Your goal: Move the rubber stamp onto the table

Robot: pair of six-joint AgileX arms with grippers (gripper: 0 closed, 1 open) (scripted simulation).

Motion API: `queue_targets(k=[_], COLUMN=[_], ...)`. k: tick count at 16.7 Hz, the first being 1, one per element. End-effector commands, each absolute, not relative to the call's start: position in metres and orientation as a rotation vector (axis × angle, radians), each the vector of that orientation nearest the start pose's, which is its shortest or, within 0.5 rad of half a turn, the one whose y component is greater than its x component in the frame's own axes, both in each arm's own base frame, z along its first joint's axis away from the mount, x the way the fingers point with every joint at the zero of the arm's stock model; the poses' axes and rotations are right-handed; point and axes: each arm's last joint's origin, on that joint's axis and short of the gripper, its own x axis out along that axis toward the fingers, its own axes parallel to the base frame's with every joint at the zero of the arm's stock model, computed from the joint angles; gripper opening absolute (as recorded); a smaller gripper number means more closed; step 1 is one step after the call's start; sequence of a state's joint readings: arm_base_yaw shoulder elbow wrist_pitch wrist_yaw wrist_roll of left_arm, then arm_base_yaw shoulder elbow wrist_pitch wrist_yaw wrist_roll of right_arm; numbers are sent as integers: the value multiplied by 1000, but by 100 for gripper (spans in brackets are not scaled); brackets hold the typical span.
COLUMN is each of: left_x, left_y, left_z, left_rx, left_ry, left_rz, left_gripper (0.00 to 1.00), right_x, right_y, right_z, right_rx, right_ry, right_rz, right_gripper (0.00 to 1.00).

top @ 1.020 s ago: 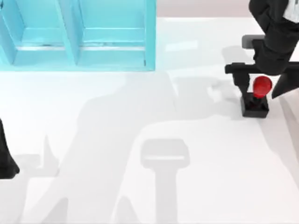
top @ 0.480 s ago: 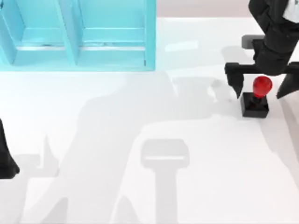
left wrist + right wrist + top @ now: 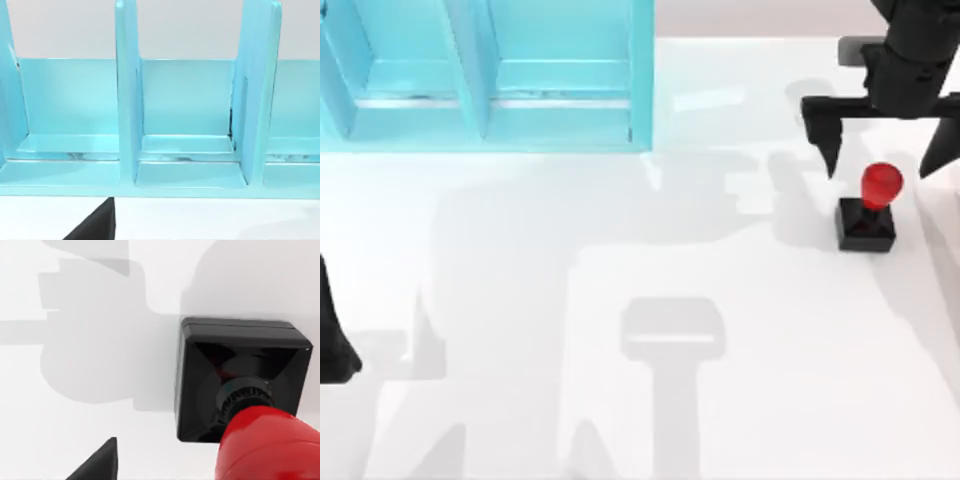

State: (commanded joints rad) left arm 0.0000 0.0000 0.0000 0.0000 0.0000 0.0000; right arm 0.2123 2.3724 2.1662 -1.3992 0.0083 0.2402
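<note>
Since the earlier frames our right gripper (image 3: 885, 148) has risen and drawn back toward the table's far edge, its fingers spread wide and holding nothing. We find the rubber stamp (image 3: 870, 208) standing upright on the table (image 3: 620, 260) at the right side, free of the fingers, black square base down and red knob up. Our right wrist view confirms the stamp (image 3: 240, 385) sitting flat on the white surface. Our left arm is parked at the left edge; we cannot tell its claw's state. We note the turquoise shelf unit (image 3: 490, 75) at the far left.
</note>
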Motion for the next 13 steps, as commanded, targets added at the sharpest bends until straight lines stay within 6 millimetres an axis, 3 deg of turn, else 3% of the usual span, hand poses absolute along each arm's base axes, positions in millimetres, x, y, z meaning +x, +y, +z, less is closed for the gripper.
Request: queue_targets(k=[3, 7, 10, 13], left_x=[106, 106, 106, 106], left_y=[-1, -1, -1, -1], left_z=[160, 160, 160, 160], left_rx=[0, 0, 0, 0], left_ry=[0, 0, 0, 0], left_rz=[0, 0, 0, 0], left_gripper=[100, 100, 100, 100], right_x=[458, 449, 438, 434], right_y=[106, 103, 99, 97], right_z=[232, 277, 298, 305], right_rx=[11, 18, 16, 14], right_ry=[1589, 1569, 1566, 1565], right_rz=[-14, -9, -12, -14], right_gripper=[100, 100, 100, 100])
